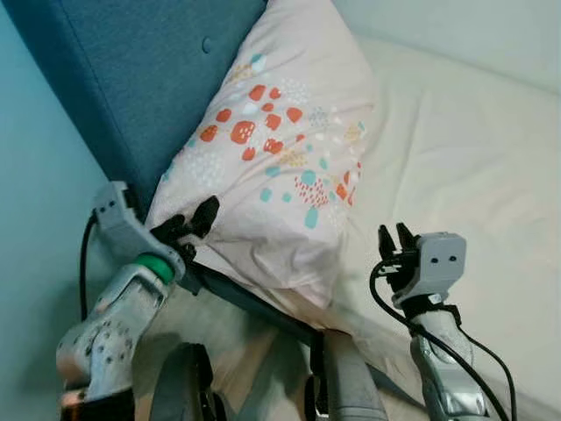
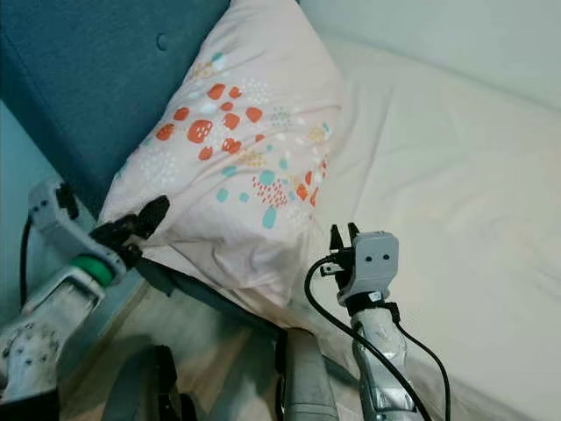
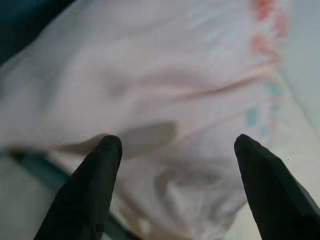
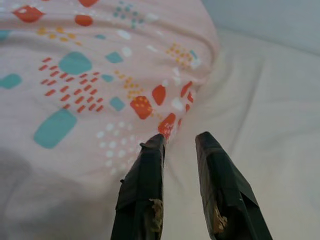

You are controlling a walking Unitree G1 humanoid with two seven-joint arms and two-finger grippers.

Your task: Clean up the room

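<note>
1 pale pink patterned fabric pillow (image 1: 280, 149), long axis running upper centre to lower centre against the teal headboard (image 1: 131, 79), sits between the wide-open, empty left gripper (image 1: 195, 224) and the narrowly parted, empty right gripper (image 1: 396, 239).

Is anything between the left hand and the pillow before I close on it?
Nothing visible. The left hand is open at the lower left edge of the pillow, its fingers spread with only pillow fabric ahead of them. The right hand sits apart, over the mattress beside the pillow.
</note>
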